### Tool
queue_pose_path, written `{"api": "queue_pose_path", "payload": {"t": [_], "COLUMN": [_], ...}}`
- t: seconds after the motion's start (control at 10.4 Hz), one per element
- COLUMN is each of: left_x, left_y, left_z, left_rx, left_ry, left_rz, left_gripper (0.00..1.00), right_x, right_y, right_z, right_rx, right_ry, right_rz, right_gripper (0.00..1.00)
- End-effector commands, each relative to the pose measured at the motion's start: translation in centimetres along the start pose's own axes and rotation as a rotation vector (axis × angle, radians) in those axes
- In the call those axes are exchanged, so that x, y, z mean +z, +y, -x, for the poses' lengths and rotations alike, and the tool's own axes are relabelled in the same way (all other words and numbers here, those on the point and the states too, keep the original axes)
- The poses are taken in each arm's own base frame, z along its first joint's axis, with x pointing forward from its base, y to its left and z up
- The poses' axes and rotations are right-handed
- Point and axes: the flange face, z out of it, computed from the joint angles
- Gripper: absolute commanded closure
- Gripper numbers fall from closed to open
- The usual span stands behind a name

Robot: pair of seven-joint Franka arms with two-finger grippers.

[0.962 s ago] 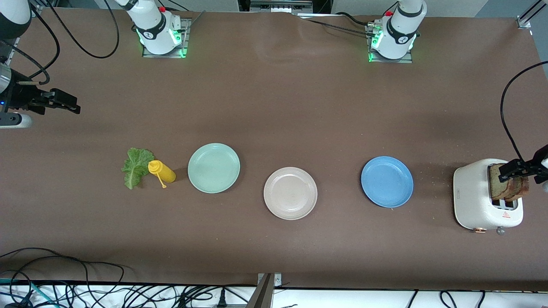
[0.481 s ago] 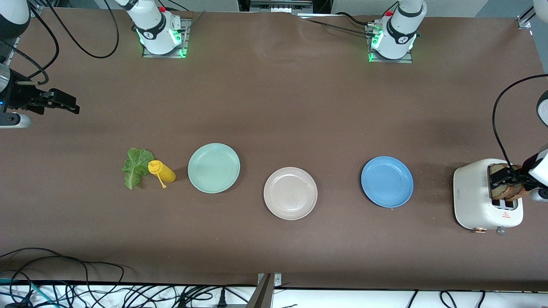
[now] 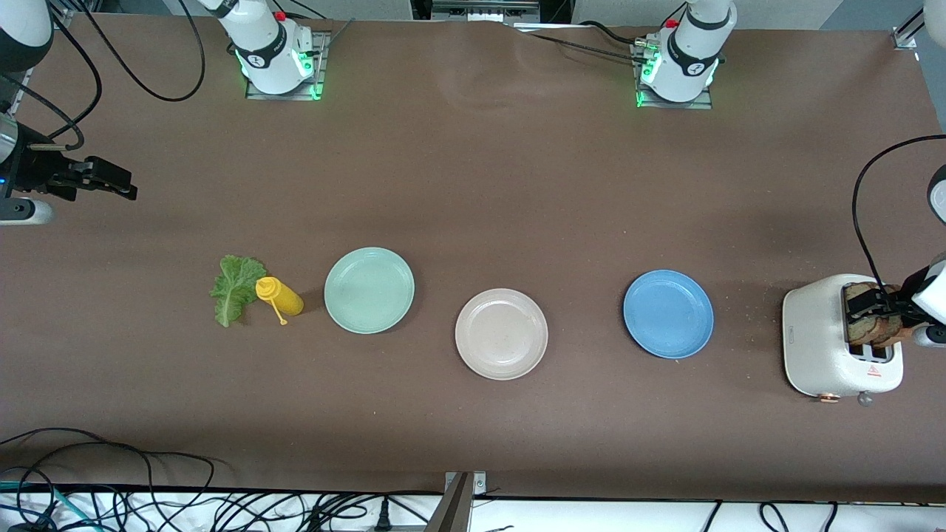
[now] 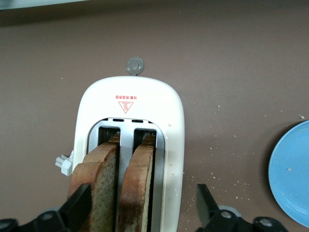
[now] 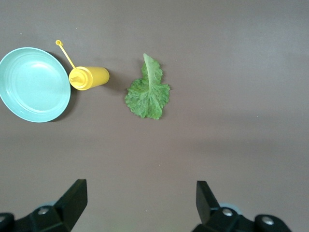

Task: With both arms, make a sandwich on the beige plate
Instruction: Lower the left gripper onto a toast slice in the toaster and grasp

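Two brown bread slices [image 3: 868,332] stand upright in the slots of a white toaster [image 3: 817,343] at the left arm's end of the table. My left gripper [image 3: 881,309] is down over them and open. In the left wrist view, one finger of the left gripper [image 4: 142,205] is at the outer face of one slice [image 4: 102,181]. The other finger hangs outside the toaster wall [image 4: 175,145], past the second slice [image 4: 137,181]. The beige plate [image 3: 501,334] lies bare mid-table. A lettuce leaf [image 3: 235,287] [image 5: 148,94] lies toward the right arm's end. My right gripper [image 3: 122,186] [image 5: 141,203] waits open above the table there.
A yellow squeeze bottle [image 3: 281,295] [image 5: 89,77] stands upright between the lettuce and a mint-green plate [image 3: 369,290] [image 5: 34,84]. A blue plate [image 3: 668,314] [image 4: 292,179] sits between the beige plate and the toaster. Crumbs dot the cloth near the toaster.
My left gripper has come down from above the toaster to straddle the bread slices. The right gripper has barely shifted.
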Motion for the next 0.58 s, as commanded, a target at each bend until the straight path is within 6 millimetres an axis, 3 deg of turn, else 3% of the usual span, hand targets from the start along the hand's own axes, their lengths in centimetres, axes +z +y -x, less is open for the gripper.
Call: {"api": "queue_pose_path", "payload": {"t": [0.0,0.1,0.29,0.38,0.48], "left_x": [0.51,0.51,0.58,0.59,0.59], "left_y": [-0.07,-0.07,-0.25,-0.35,-0.35], "left_z": [0.26,0.26,0.37,0.41,0.41], "left_rx": [0.024,0.024,0.021,0.02,0.02], "left_ry": [-0.015,-0.015,-0.016,-0.017,-0.017], "left_rz": [-0.007,-0.007,-0.007,-0.007,-0.007], "left_gripper": [0.24,0.37,0.79,0.94,1.0], "right_x": [-0.4,-0.38,-0.17,-0.07,-0.2], "right_y": [-0.26,-0.34,-0.52,-0.47,-0.48], "right_z": [-0.19,-0.32,-0.79,-0.81,-0.54], "right_rx": [0.001,-0.001,-0.004,-0.002,-0.002], "right_ry": [0.011,0.017,0.033,0.03,0.021], "right_rz": [0.004,0.005,0.003,0.0,-0.001], "right_gripper": [0.0,0.0,0.0,0.0,0.0]}}
